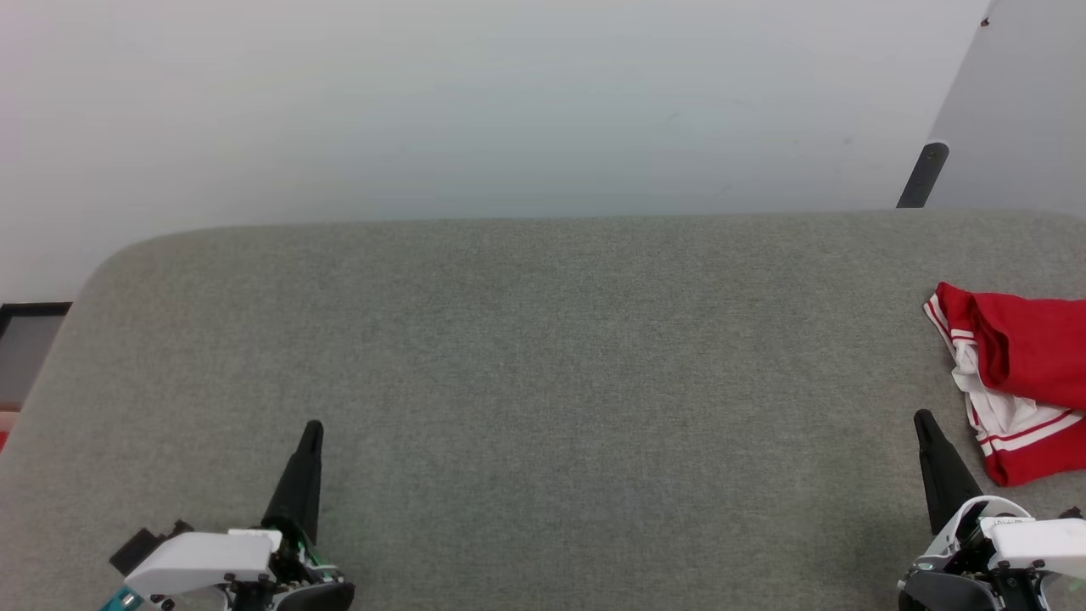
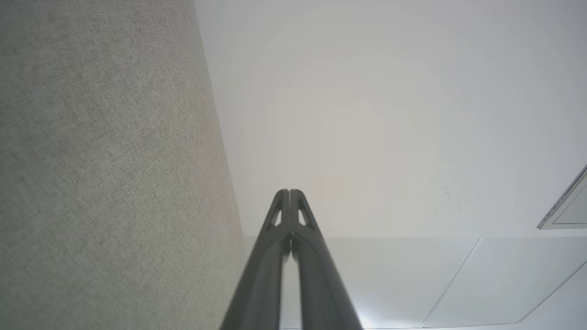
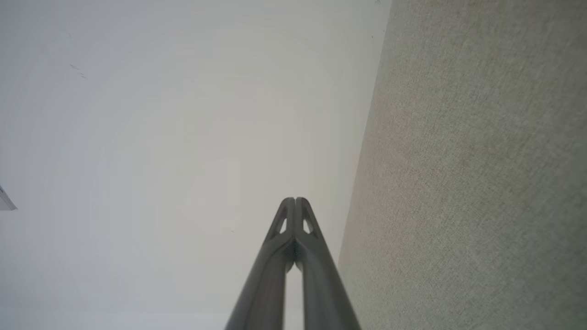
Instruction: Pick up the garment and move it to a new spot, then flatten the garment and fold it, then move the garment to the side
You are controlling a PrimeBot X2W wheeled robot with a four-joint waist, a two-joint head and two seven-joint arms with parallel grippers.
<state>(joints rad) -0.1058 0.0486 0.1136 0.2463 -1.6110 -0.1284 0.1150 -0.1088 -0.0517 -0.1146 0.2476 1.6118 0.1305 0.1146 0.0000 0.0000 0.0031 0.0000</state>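
Loosely folded red garment (image 1: 1028, 350), white layer and red-striped trim showing, flat at counter's (image 1: 543, 382) right side, partly cropped.

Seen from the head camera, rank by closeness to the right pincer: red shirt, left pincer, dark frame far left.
1. Red shirt, beside the right pincer.
2. Left pincer, lower left.
3. Dark frame, past the table's left end.

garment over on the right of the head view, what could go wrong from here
1. The garment runs off the head view's right border, so its full extent is hidden; a grasp could be misjudged.
2. It lies bunched in layers, red over white; a pinch may catch only one layer.
3. The right gripper is shut and close to its striped trim; moving in unopened could shove it across the table.
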